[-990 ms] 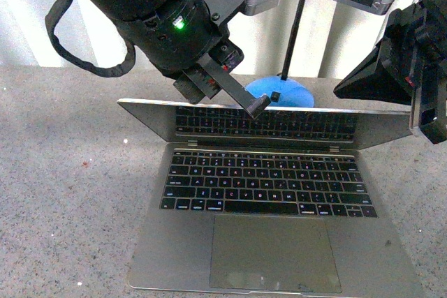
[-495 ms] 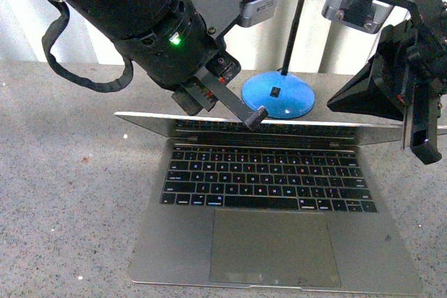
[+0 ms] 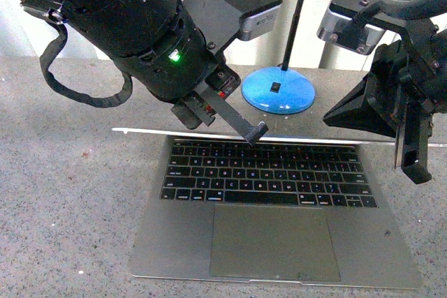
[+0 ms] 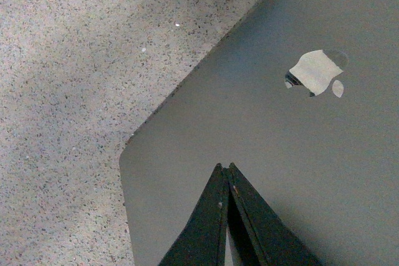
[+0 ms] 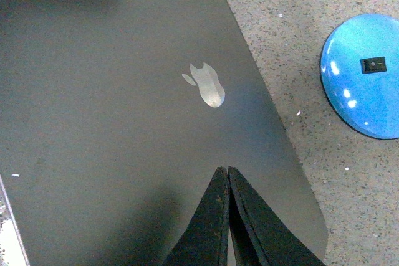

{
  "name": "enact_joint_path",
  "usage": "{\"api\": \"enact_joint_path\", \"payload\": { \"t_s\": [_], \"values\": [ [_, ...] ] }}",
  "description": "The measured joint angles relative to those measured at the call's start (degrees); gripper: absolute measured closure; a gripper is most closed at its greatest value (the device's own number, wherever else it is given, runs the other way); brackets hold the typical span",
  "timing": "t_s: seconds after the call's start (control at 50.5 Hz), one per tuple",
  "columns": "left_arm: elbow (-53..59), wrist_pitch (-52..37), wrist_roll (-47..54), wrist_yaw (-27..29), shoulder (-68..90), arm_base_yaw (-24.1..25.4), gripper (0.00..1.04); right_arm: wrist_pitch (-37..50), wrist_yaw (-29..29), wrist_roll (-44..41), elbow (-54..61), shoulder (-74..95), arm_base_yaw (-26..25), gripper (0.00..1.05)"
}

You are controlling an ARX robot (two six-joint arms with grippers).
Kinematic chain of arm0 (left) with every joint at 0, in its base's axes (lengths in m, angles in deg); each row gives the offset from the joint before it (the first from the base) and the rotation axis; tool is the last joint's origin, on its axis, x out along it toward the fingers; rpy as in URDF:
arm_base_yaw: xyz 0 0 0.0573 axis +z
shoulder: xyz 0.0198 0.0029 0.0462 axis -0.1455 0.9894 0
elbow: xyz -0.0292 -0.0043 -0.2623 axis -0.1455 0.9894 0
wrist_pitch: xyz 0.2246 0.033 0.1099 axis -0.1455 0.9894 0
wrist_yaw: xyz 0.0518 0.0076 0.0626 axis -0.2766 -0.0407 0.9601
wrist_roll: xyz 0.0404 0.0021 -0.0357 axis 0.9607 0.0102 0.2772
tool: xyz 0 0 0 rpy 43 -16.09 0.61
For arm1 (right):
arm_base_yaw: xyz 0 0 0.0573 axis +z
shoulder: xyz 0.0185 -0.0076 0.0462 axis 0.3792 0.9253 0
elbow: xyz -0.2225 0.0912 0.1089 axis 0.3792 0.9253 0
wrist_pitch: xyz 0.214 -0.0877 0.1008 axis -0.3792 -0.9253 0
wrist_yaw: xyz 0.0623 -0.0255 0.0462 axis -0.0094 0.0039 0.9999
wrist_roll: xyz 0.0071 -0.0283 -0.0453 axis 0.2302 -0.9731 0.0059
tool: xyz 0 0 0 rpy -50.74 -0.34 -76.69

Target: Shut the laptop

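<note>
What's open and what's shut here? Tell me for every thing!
laptop, partly open, lid tipped partway down, keys showing.
left gripper, shut, tips at the lid's back.
right gripper, shut, tips over the lid's back.
blue lamp base, upright behind the laptop, switch position unclear.

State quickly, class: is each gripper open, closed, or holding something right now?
Left gripper: closed, fingers together, holding nothing, over the laptop lid.
Right gripper: closed, fingers together, holding nothing.
</note>
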Motion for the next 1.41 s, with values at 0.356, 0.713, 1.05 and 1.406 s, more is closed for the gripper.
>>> {"api": "enact_joint_path", "payload": {
  "t_s": [0.356, 0.713, 1.05, 1.406],
  "values": [
    [2.5, -2.1, -1.0, -0.4, 0.0, 0.0, 1.01, 0.6, 0.1, 0.8, 0.3, 0.6, 0.1, 1.02],
    [5.6, -4.0, -2.4, -0.9, 0.0, -0.6, 1.01, 2.7, 0.1, 1.0, 2.4, 2.2, 0.6, 1.02],
    [7.9, -6.7, -3.8, -1.3, 0.3, -0.6, 1.01, 4.9, 0.3, 1.3, 3.8, 3.6, 0.6, 1.02],
    [12.2, -12.5, -6.8, -2.6, 4.0, -1.3, 1.01, 10.6, 0.6, 2.5, 8.3, 6.8, 0.5, 1.02]
  ]
}}
